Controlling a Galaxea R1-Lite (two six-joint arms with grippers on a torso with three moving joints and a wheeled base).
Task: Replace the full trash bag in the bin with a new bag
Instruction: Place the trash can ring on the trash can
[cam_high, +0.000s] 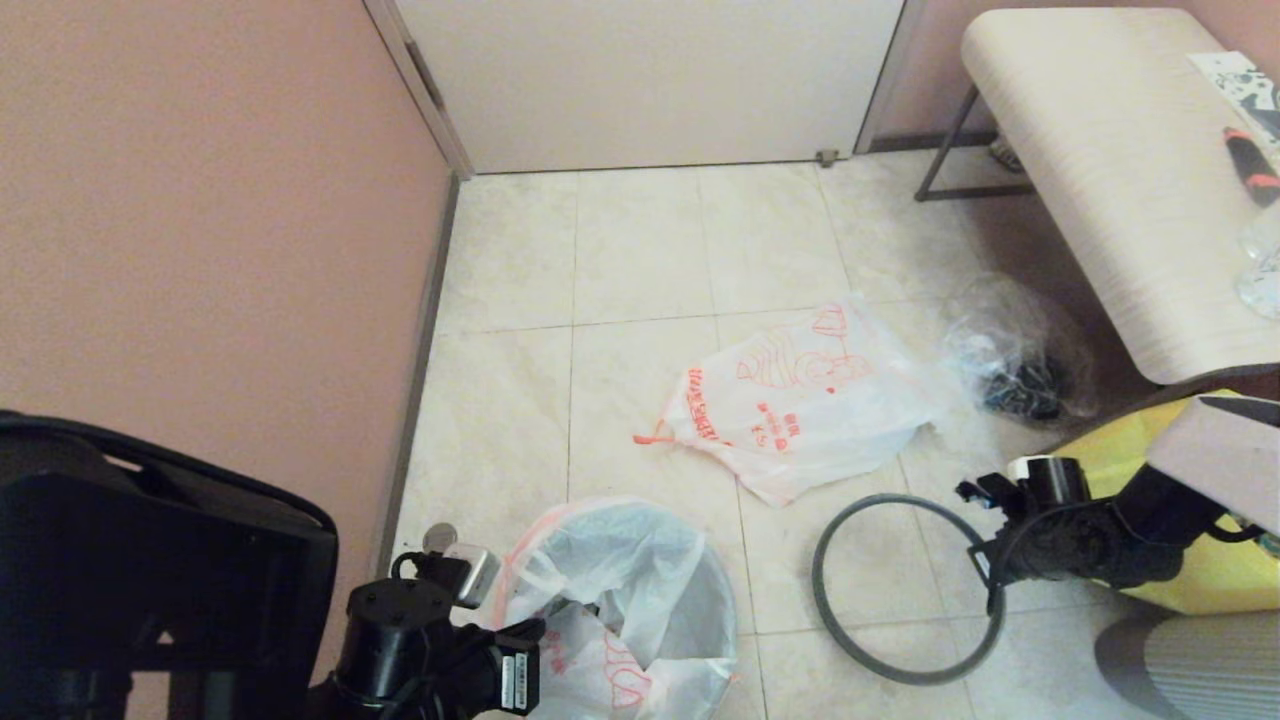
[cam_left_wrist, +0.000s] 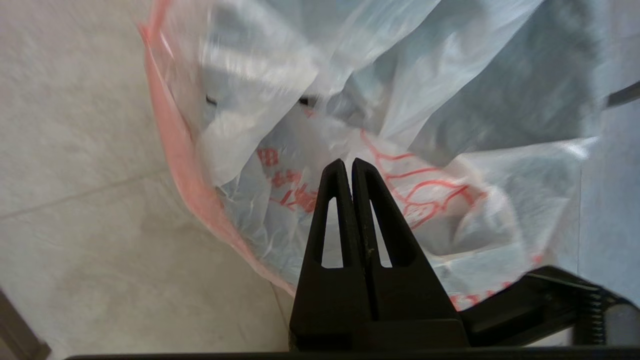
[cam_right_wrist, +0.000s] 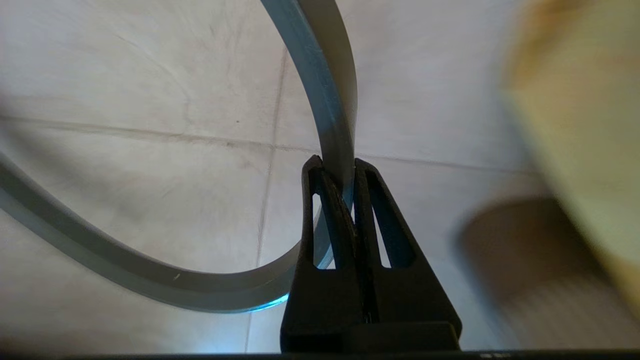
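The full trash bag (cam_high: 625, 585) sits in the bin at the bottom centre, its white see-through film with orange-red print draped over the rim so that the bin itself is hidden. Bulges show under the film (cam_left_wrist: 465, 220), but I cannot make out the contents. My left gripper (cam_high: 535, 632) (cam_left_wrist: 346, 165) is shut at the bag's near edge, and no film shows between its fingers. The dark grey rim hoop (cam_high: 830, 620) (cam_right_wrist: 320, 75) is off the bin, low over the floor to its right. My right gripper (cam_high: 988, 560) (cam_right_wrist: 336, 167) is shut on the hoop. The new bag (cam_high: 800, 400) lies limp on the tiles beyond.
A clear bag with dark contents (cam_high: 1015, 365) lies under the pale bench (cam_high: 1120, 180) at the right. The yellow tote bag (cam_high: 1200, 560) stands beside my right arm. A pink wall (cam_high: 200, 200) closes the left side, and a door (cam_high: 650, 80) the back.
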